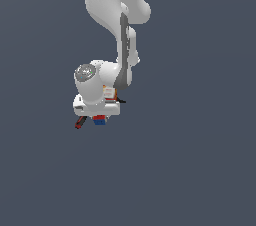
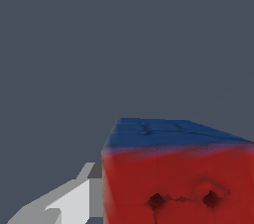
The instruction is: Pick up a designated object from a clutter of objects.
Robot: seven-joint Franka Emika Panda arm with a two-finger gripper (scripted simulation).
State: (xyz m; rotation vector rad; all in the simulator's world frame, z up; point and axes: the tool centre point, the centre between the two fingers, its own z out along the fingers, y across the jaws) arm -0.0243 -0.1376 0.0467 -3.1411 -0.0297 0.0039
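We are looking at the Panda arm (image 1: 117, 25) reaching down from the top of the exterior view, its white wrist and hand covering most of the clutter. Just right of the wrist we are seeing a sliver of the flat red printed box (image 1: 108, 91), mostly hidden behind the wrist, with its labels barely readable. Poking out toward the exterior view's left is the thin red-black screwdriver (image 1: 80, 122), lying at a slant just beside the hand's lower edge.

The gripper (image 1: 99, 117) is sitting directly over the small red-blue cube (image 1: 99, 119), which is showing as a red strip over a blue strip right below the hand. In the wrist view the cube (image 2: 178, 178) is filling the frame's near corner, red face toward the camera and blue gridded face above it, with one pale finger (image 2: 69, 203) right alongside its edge. So we are judging that the cube is lying between the jaws rather than off to any side, and the coming move is turning on a straight lift. We cannot tell whether the jaws are already pressing on the cube or merely flanking it, since the second finger is not showing and the contact line is hidden. The cube being roughly equal on all sides, no long axis is mattering here.
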